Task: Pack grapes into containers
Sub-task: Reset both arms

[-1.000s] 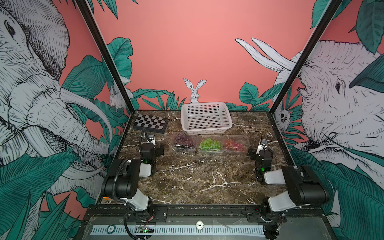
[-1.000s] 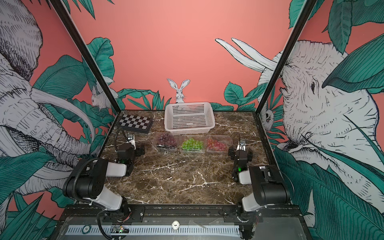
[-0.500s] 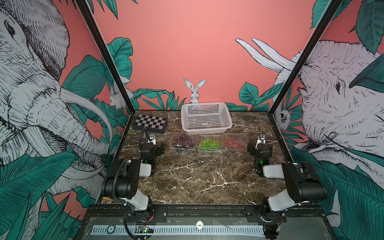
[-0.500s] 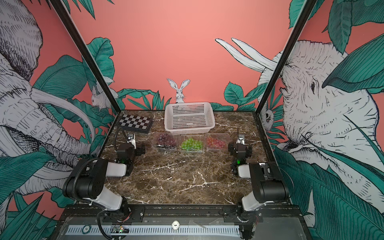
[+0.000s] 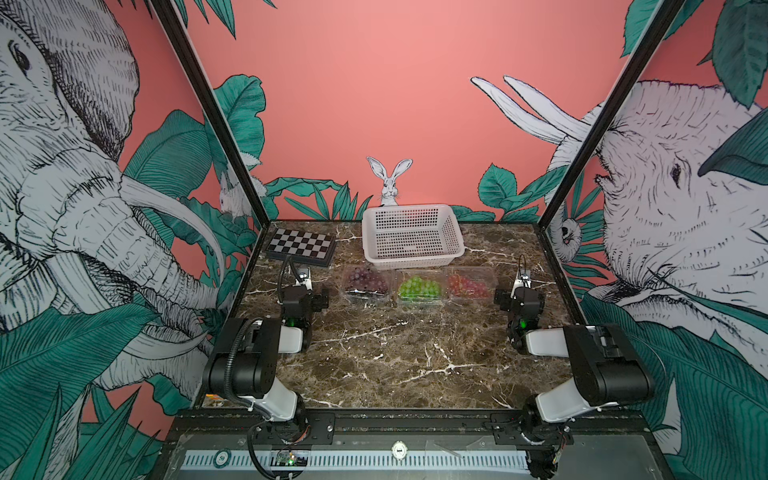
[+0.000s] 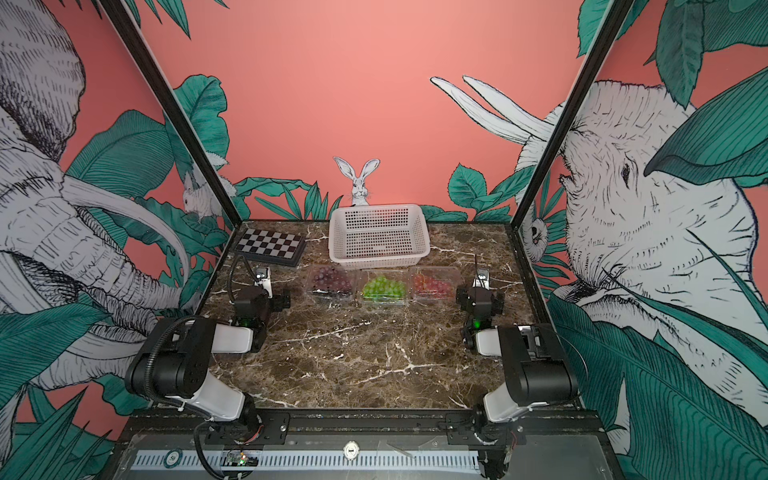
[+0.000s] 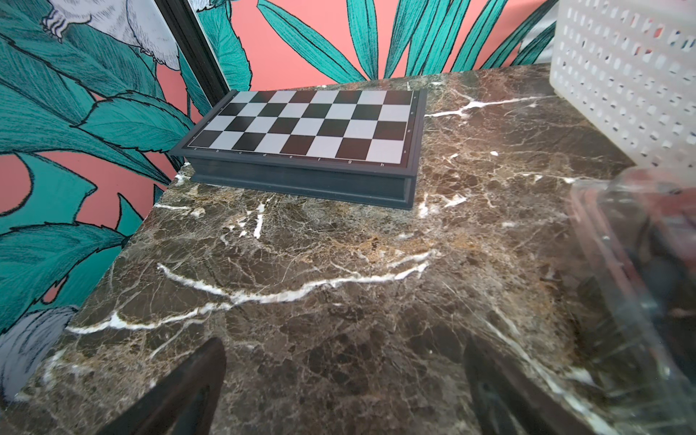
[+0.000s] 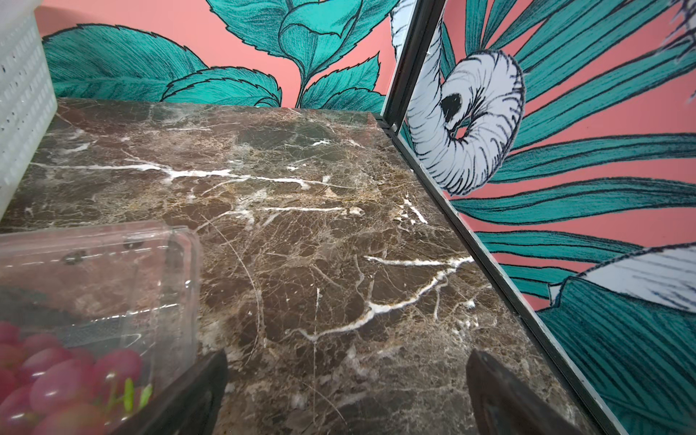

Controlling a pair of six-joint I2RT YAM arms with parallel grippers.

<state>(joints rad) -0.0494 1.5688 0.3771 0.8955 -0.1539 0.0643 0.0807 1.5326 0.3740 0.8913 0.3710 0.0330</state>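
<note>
Sitting in a row across the brown marble tabletop (image 5: 395, 353), nearer its far edge than its near one: three clear rectangular plastic containers with rounded corners, side by side and close together. Each is loaded. Left container (image 5: 348, 275): dark purple grapes (image 5: 365, 281). Middle container (image 5: 441, 297): bright green grapes (image 5: 419, 287). Right container (image 5: 487, 275): red grapes (image 5: 467, 286). All show in both top views.

Just behind the row, near the middle of the far edge: white perforated plastic basket (image 5: 411, 237), upright, larger than any container. At the far left corner: black-and-white checkered chessboard box (image 5: 300, 246), closed, lying flat.

Left tool (image 7: 342, 341): low over the tabletop, between the left container and the left edge, apart from both. Jaws spread wide, bare marble between them, gripping no object. Its wrist view looks towards the chessboard box. The left container's clear wall shows blurred at one side, with a corner of the basket beyond it.

Right tool (image 8: 346, 356): low over the tabletop, between the right container and the right edge. Jaws spread wide, bare marble between them, gripping no object. Its wrist view shows the right container's corner and a few red grapes just beside one dark finger (image 8: 188, 399). Whether finger and container touch, cannot tell.
</note>
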